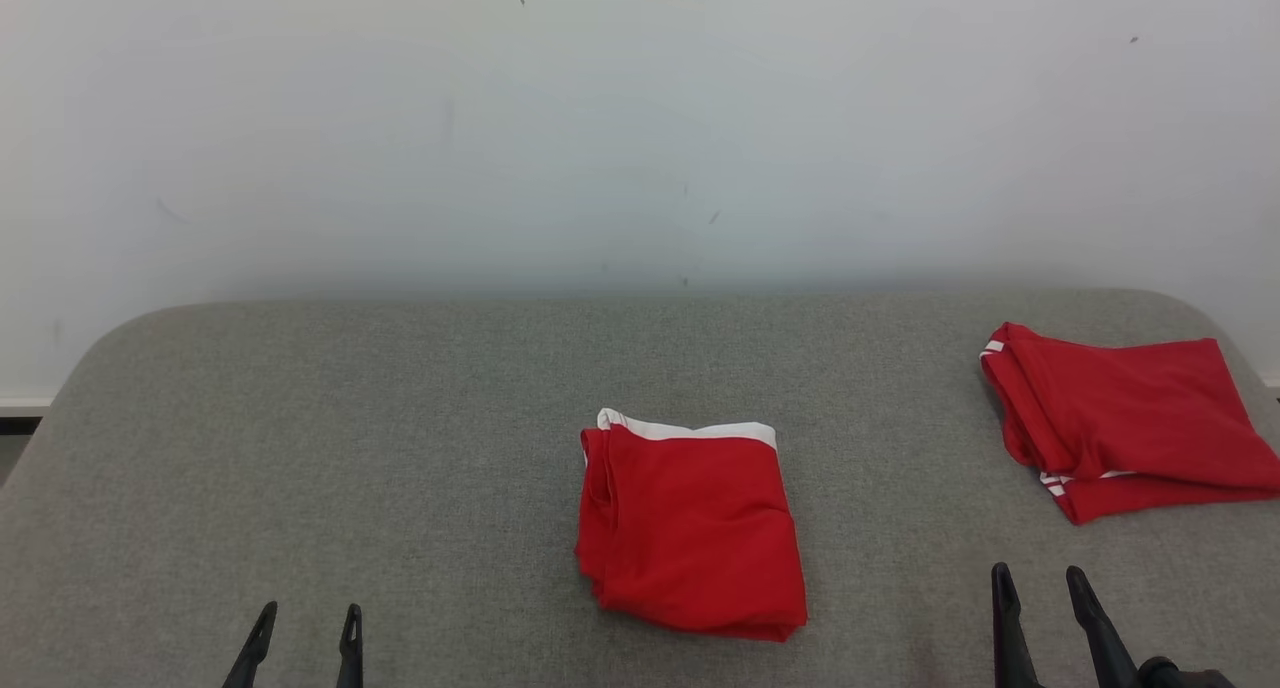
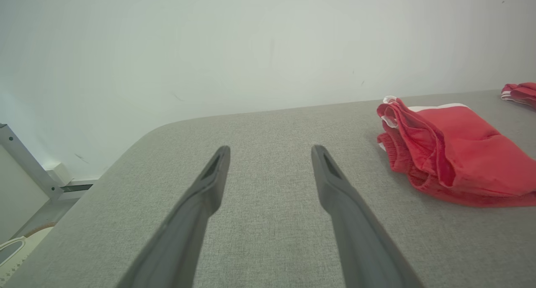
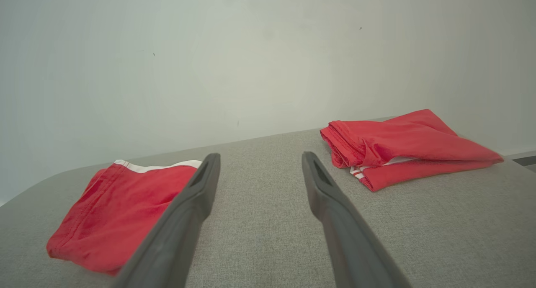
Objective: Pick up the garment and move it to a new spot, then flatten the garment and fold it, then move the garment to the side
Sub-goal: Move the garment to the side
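A red garment with a white band lies folded into a rough square in the middle of the grey table; the left wrist view has it at the right, the right wrist view at the lower left. My left gripper stands open at the lower left, well apart from it, nothing between its fingers. At the lower right my right gripper is open too, to the right of the garment, its fingers empty.
A second folded red garment with white stripes lies at the table's far right, also seen beyond my right gripper and at the edge of the left wrist view. A pale wall rises behind the table's rounded far edge.
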Available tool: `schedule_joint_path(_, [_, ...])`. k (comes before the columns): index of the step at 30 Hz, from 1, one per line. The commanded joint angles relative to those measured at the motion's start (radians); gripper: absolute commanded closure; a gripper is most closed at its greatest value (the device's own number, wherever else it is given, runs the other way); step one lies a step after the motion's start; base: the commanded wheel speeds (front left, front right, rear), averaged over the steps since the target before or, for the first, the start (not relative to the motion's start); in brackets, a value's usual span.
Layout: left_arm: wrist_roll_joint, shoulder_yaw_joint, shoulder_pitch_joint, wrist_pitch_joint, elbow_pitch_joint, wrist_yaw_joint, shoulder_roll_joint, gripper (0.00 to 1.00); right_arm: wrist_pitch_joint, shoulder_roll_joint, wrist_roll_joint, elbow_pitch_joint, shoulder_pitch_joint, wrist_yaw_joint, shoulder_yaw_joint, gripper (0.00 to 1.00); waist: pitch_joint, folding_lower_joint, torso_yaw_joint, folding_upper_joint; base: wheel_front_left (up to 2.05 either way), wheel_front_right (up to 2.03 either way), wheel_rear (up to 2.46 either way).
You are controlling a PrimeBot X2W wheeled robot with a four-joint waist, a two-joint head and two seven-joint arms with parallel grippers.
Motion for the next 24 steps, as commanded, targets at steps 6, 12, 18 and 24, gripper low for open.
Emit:
schedule_joint_path(6, [-0.009,-0.002,0.014,0.001,-0.005,0.009,0.003,0.00,0.000,0.002,0.000,0.032,0.000,0.000,-0.003,0.00,-0.006,0.0001,0.007,0.0001,0.00,0.00,0.00])
schedule_joint_path(12, [-0.013,-0.005,0.014,0.000,-0.002,0.013,0.005,0.00,0.000,0.002,-0.012,0.062,-0.014,0.000,-0.008,0.00,-0.007,0.0001,0.011,0.0001,0.00,0.00,0.00])
schedule_joint_path(18, [-0.017,-0.008,0.000,0.004,-0.010,0.015,0.006,0.00,0.000,0.002,-0.018,0.093,-0.033,0.000,0.016,0.00,-0.002,0.0001,0.022,0.0001,0.00,0.00,0.00])
schedule_joint_path(24, [-0.019,-0.012,-0.009,-0.001,-0.008,0.017,-0.001,0.00,0.033,0.000,-0.027,0.180,-0.111,0.000,0.059,0.00,0.007,0.0001,0.033,0.0001,0.00,0.00,0.00])
